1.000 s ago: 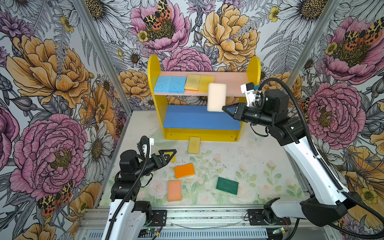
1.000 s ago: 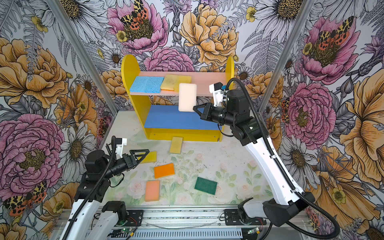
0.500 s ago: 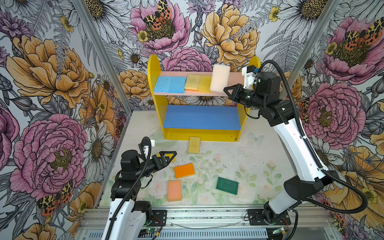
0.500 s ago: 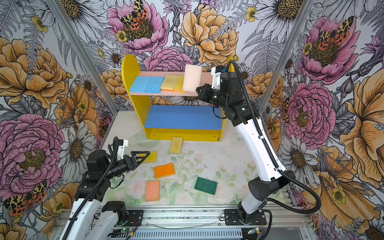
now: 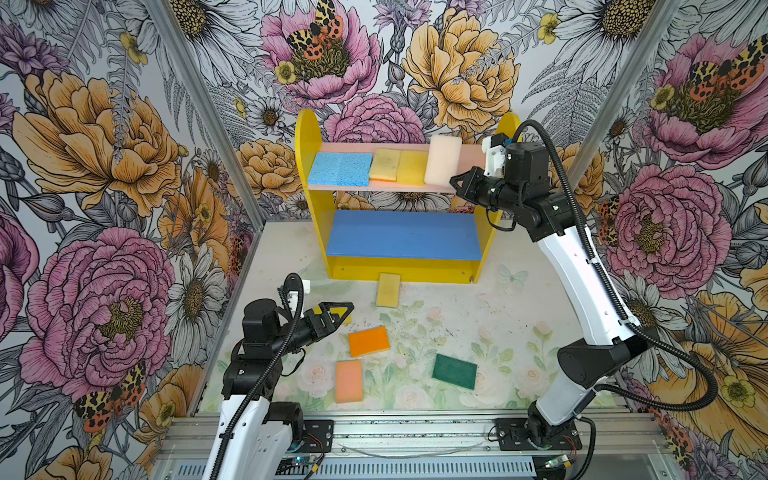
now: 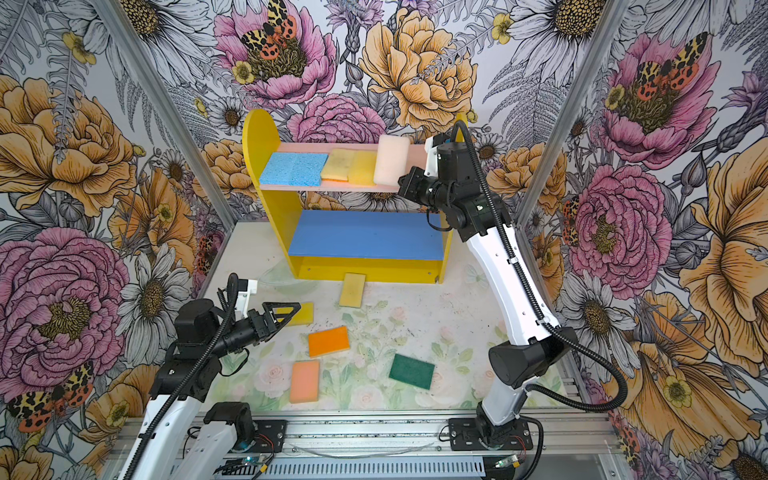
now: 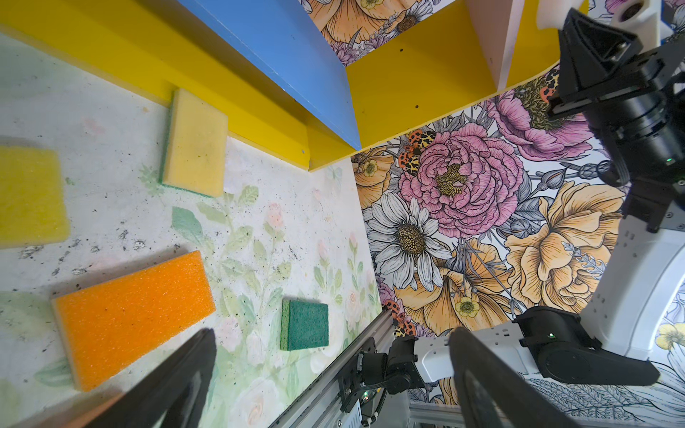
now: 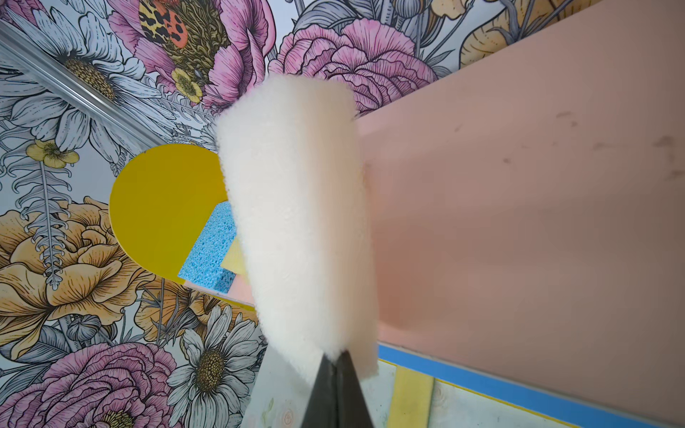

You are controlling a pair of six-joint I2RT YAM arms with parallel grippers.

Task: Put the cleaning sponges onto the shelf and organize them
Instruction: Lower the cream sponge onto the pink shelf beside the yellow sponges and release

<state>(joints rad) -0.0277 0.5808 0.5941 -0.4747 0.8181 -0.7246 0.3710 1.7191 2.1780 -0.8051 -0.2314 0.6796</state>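
Note:
My right gripper is shut on the lower edge of the cream sponge, which stands upright over the right part of the shelf's pink upper board; the pinched edge shows in the right wrist view. Two light blue sponges and two yellow ones lie flat on that board. The blue lower board is bare. On the table lie a yellow sponge, an orange one, a peach one and a dark green one. My left gripper hovers open above another yellow sponge.
The shelf's yellow side panels stand at the back against the flowered wall. Flowered walls close in the left and right sides. A metal rail with both arm bases runs along the front edge. The right arm leans over the table's right side.
My right gripper has carried the cream sponge back, from in front of the shelf's middle to the pink upper board. The left gripper has stayed open, almost in place.

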